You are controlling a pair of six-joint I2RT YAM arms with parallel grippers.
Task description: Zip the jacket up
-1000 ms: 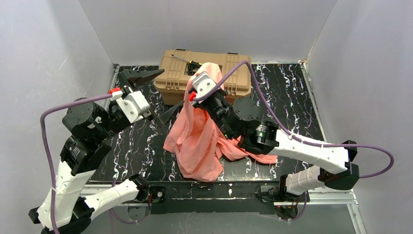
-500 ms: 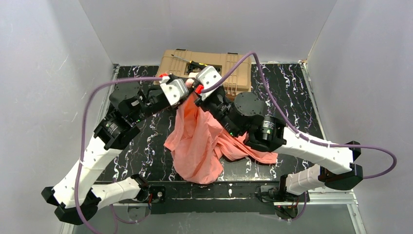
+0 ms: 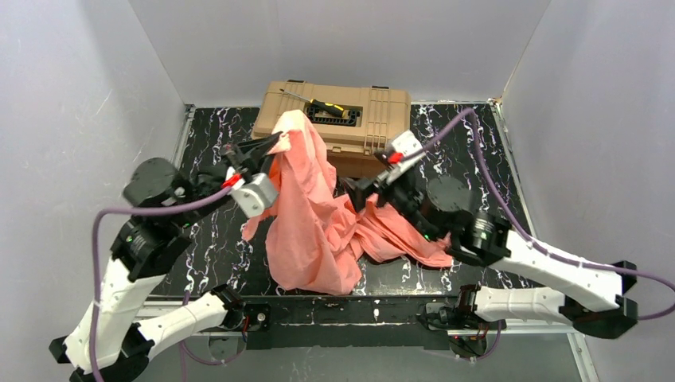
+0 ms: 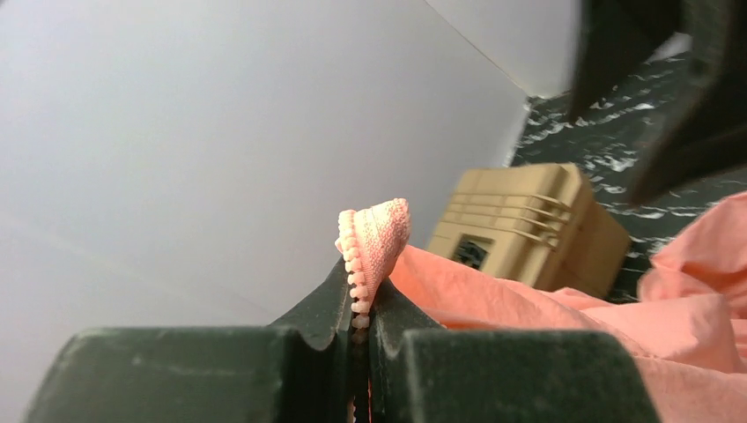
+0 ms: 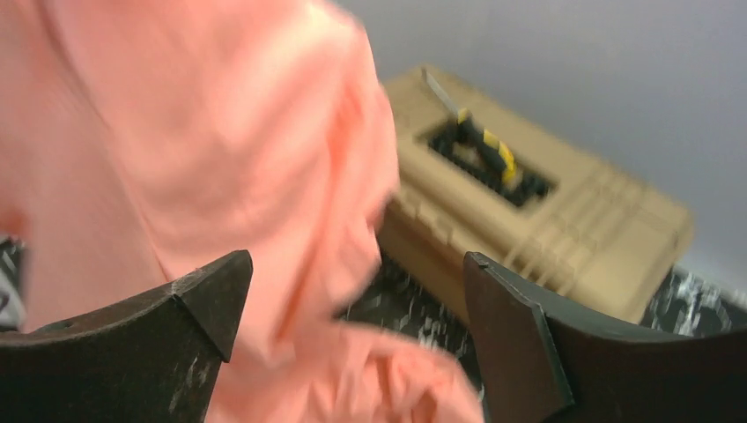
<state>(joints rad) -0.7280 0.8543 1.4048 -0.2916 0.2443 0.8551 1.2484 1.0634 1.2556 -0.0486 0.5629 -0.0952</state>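
The left pincer [image 4: 359, 308] is clenched on the jacket [image 3: 314, 231], biting a narrow strip of toothed zipper tape at the garment's top edge, as the left wrist view shows. It holds that edge up in the air. From there the salmon cloth hangs and spills in a crumpled heap onto the middle of the marbled bench [image 3: 470, 151], just in front of the tan toolbox [image 3: 374, 107]. To the right, the right pincer [image 5: 352, 264] is released, its jaws spread wide with nothing between them, just beside the hanging cloth.

The grip is thin: a sideways tug could pull the tape free and drop the whole jacket. The slider is probably buried in the folds; I cannot find it. Grabbing blindly risks pinching loose fabric instead, which would jam the teeth.
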